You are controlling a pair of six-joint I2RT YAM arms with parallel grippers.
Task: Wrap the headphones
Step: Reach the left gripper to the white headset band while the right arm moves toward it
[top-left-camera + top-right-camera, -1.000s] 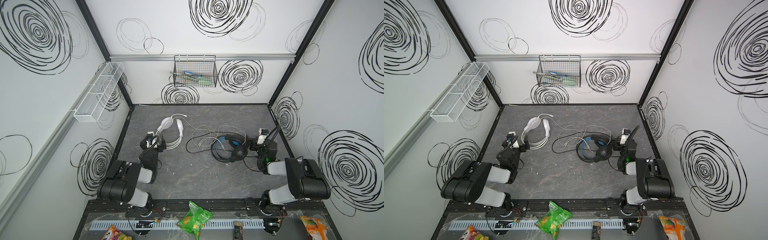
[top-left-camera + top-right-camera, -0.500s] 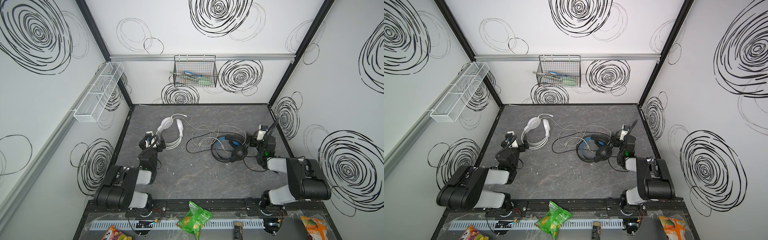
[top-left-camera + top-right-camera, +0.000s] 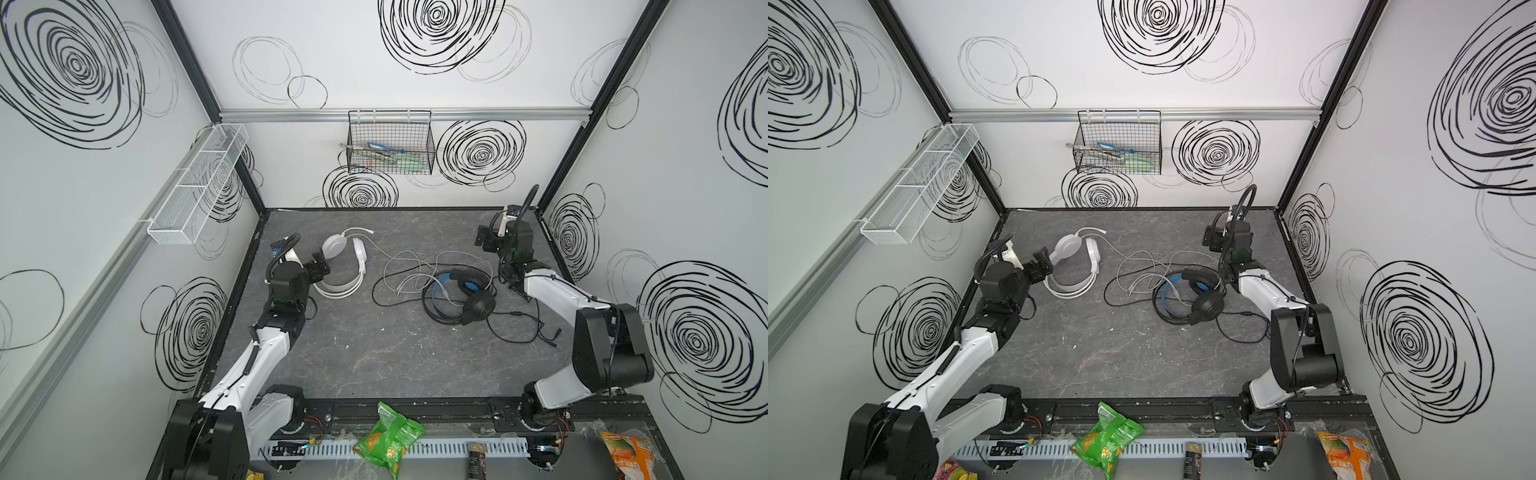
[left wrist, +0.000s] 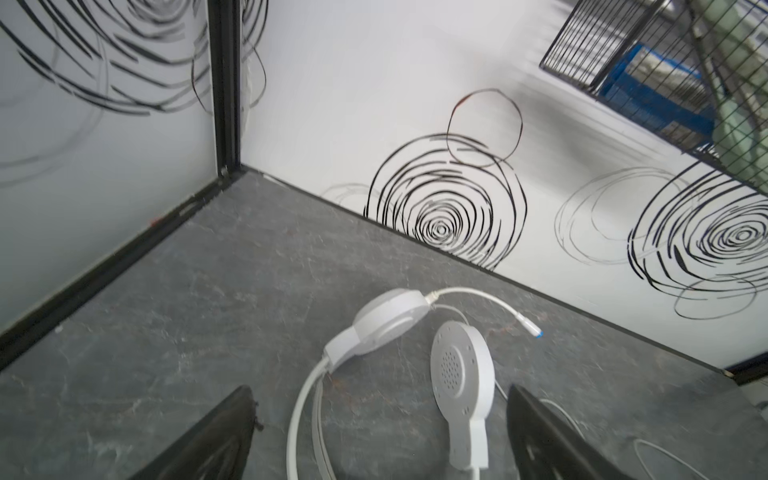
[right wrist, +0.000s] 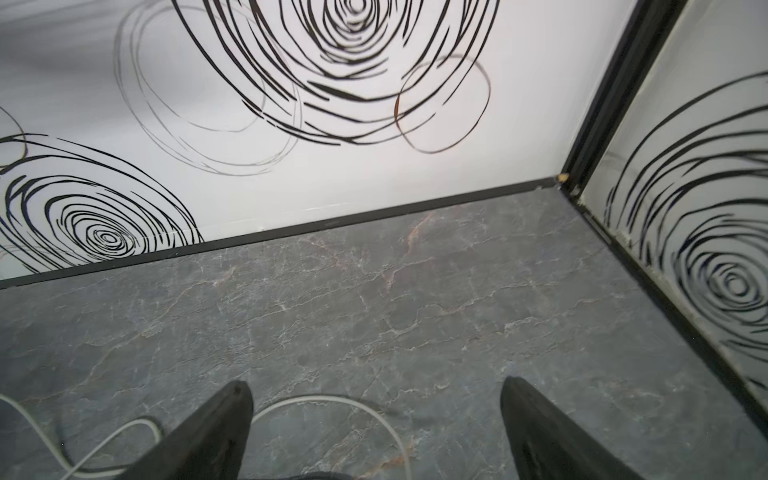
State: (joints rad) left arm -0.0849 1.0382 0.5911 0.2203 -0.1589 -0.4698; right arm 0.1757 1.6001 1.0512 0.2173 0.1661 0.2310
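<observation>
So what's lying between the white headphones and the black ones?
Loose loops of white cable and black cable on the table, seen in both top views.

White headset (image 3: 334, 248) all white, white cable (image 3: 385, 270). Black headset (image 3: 478, 305) black with blue band lining and blue ear pad, black cable (image 3: 517, 314). Table (image 3: 374, 353) dark grey, marble-like, pale veins. Walls (image 3: 353, 54) white with black scribbled spirals. Wire basket (image 3: 390, 166) black, mesh tray (image 3: 195, 187) white. Snack bag (image 3: 388, 438) green, other bag (image 3: 627, 455) orange. Frame post (image 3: 601, 99) black.
</observation>
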